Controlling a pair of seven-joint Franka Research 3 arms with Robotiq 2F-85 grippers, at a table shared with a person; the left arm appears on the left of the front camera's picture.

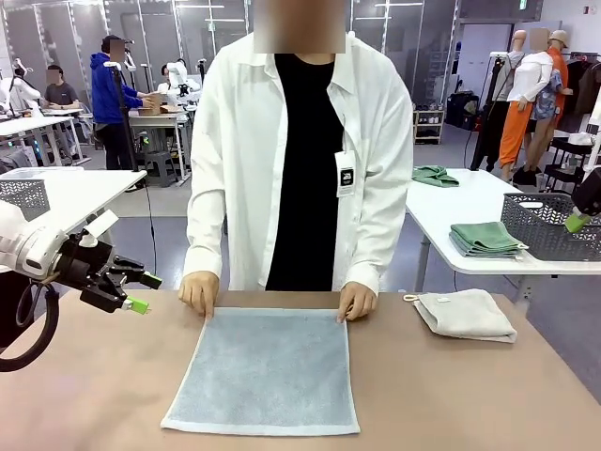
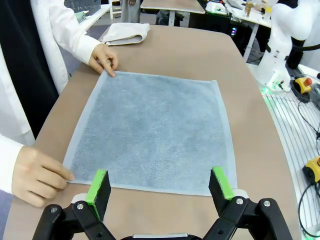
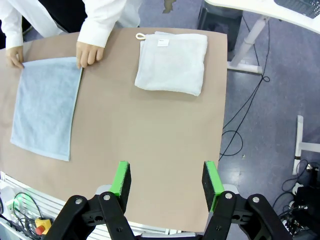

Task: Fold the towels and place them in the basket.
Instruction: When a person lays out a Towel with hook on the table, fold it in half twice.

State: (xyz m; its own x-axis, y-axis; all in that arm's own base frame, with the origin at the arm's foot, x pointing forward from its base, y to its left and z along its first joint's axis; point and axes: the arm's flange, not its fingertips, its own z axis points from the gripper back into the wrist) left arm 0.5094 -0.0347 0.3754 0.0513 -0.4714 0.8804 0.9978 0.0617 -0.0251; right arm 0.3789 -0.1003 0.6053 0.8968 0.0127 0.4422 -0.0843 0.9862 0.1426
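My left gripper point(image 2: 159, 176) and right gripper point(image 3: 167, 174) gape empty; the flat grey-blue towel point(image 1: 268, 371) looks limp, so I'd pinch a near corner.

Brown table point(image 1: 94, 395): grey-blue towel point(image 1: 268, 371) spread flat centre; cream towel point(image 1: 467, 315) folded, far right.

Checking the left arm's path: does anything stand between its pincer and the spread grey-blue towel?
Nothing visible: bare table lies between the open left pincer and the towel, though a hand pins the nearest corner.
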